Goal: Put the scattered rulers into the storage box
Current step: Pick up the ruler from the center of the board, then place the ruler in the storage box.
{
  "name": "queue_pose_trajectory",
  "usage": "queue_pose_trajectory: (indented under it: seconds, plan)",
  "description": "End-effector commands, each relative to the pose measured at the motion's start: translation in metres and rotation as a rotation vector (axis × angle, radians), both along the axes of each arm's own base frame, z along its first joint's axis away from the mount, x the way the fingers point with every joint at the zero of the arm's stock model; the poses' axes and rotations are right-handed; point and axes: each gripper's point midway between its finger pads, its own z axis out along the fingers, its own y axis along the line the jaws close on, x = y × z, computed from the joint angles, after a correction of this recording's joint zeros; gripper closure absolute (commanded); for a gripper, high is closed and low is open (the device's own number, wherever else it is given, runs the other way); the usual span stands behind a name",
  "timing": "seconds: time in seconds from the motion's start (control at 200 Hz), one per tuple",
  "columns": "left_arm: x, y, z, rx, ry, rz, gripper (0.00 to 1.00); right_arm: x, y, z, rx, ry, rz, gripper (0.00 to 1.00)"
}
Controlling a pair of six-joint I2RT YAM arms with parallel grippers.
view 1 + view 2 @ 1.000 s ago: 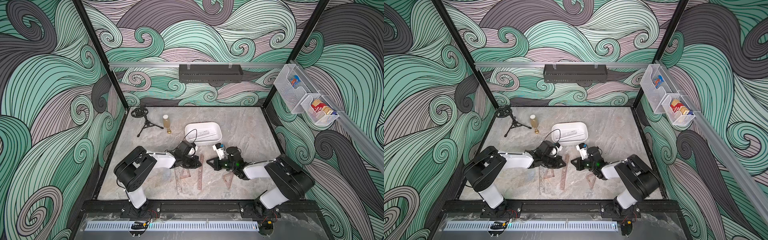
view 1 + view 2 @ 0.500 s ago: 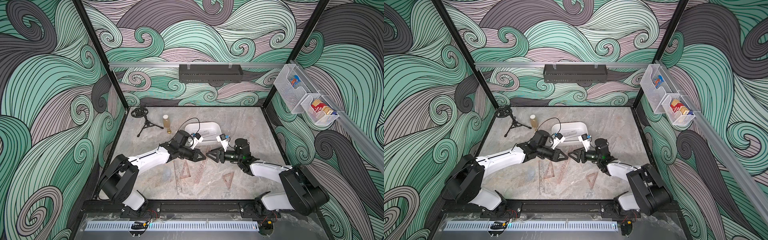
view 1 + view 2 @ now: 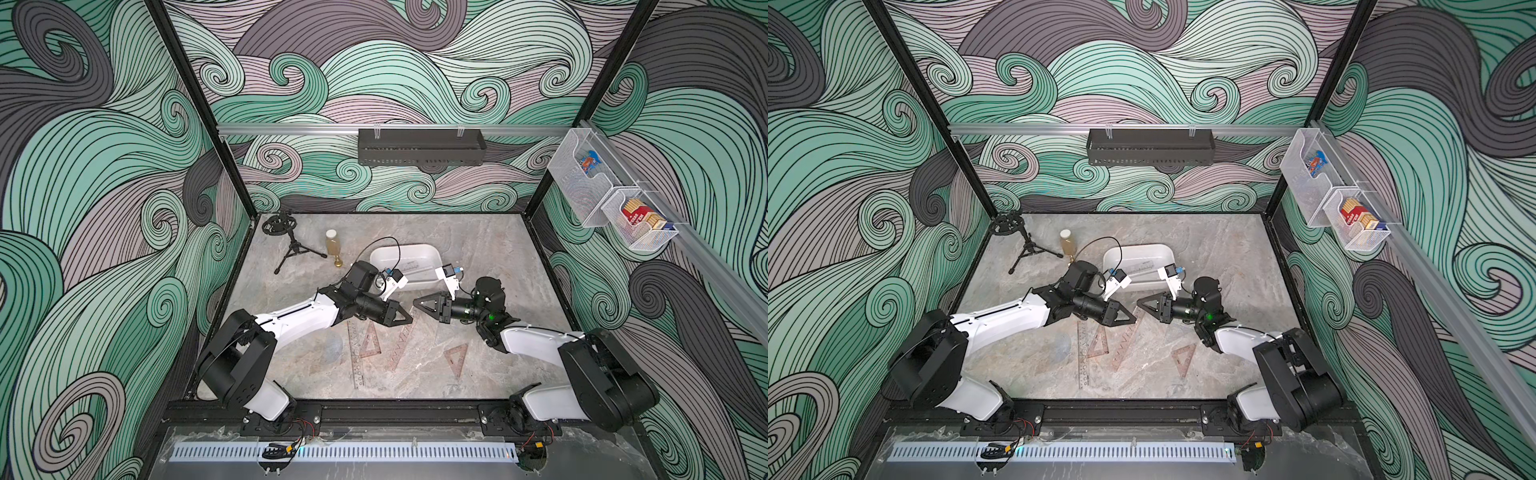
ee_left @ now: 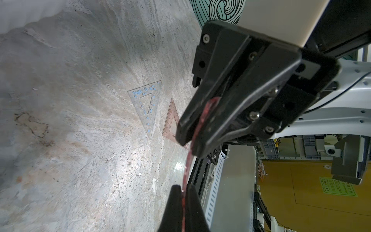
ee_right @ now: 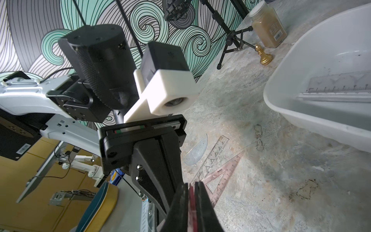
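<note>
Now that your right gripper point(image 4: 189, 145) has closed, after standing open half a second ago, one pinkish ruler point(image 4: 185, 170) is pinched at both ends. The left wrist view shows it edge-on, running from the left gripper point(image 4: 183, 195), whose jaws are clamped on it, straight into the right jaws, clamped on it too. Both arms have come up from the near part of the table point(image 3: 478, 249) and meet tip to tip at its middle, with the box point(image 3: 405, 247) just beyond them on the far side. Read this as a handover caught while both sides hold, so your next move is probably to release the left and let the right carry the ruler to the box. Free one side before either arm travels, or the thin plastic may bend. One clear ruler point(image 5: 337, 88) already lies in the box, while a long strip point(image 3: 356, 361) and set squares point(image 3: 371, 353) lie flat on the near table, so most of the job is ahead.
</note>
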Motion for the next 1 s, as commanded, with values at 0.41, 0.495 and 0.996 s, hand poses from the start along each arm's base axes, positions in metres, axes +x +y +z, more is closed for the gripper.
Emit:
queue_pose_trajectory:
  seconds: [0.41,0.495,0.996]
  plan:
    - [0.114,0.068,0.048,0.351,-0.377,0.549,0.34,0.134,-0.068,0.058,0.045,-0.058,-0.611,1.00]
    - [0.124,0.083,0.061,0.363,-0.433,0.642,0.32,0.160,-0.090,0.065,0.070,-0.064,-0.755,1.00]
    - [0.134,0.116,0.045,0.434,-0.429,0.767,0.30,0.212,-0.050,0.033,0.054,-0.043,-0.739,1.00]
